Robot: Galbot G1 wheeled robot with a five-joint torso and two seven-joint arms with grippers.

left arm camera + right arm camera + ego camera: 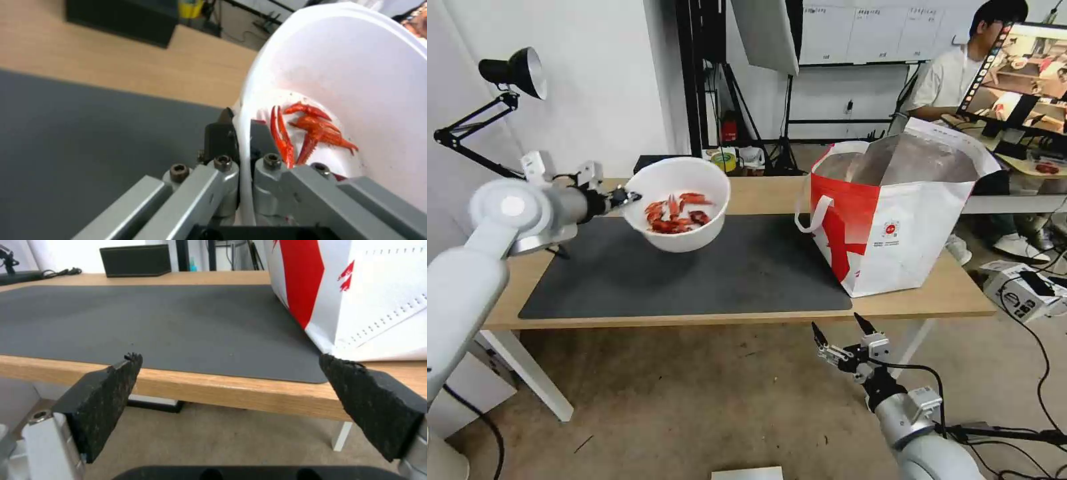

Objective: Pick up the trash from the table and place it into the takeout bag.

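White bowl (678,203): in the air over the mat's (694,273) left part, tilted, shells (675,213) inside.
Left gripper (625,197): we pinch the bowl's left rim, one finger in, one out.
Bag (894,213): mouth open, well to our right of the bowl.
Right gripper (842,333): spread, empty, below table (760,193) edge, nearer the bag.

We're looking at a smooth, slightly glossy white plastic bowl (684,200) with shiny red shells (311,133) in it. The table (760,193) is showing light matt wood grain under a dull grey mat (694,273). The takeout bag (894,220) is looking like woven plastic with silvery foil inside. The right gripper (231,373) pads (106,396) are looking rough, black and rubbery on brushed metal.
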